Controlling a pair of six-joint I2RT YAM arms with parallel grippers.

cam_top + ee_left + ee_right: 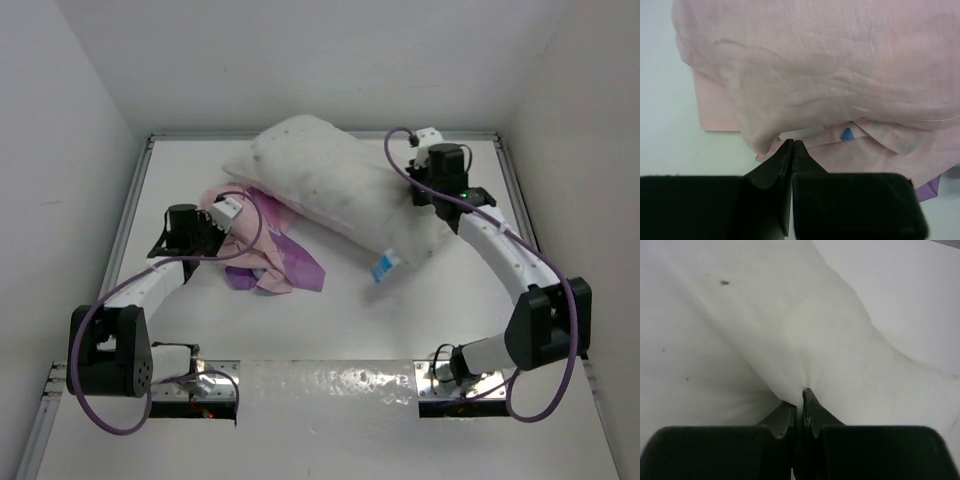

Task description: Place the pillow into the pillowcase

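Aslant over the table [350,325], its right end held up, the pillow [330,185] meets the crumpled pillowcase [272,255] at its left end in the top view, an arm at each side, likely to feed it in. At the left wrist, the left gripper [792,143], jaws together, seems to nip a pale pink fold; at the right wrist, the right gripper [800,396] clamps a pucker of plump, speckled white pillow.

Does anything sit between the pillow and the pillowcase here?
No separate object. The pillow overlaps the crumpled pillowcase, whose opening isn't visible. The left gripper pinches the case, the right gripper the pillow.
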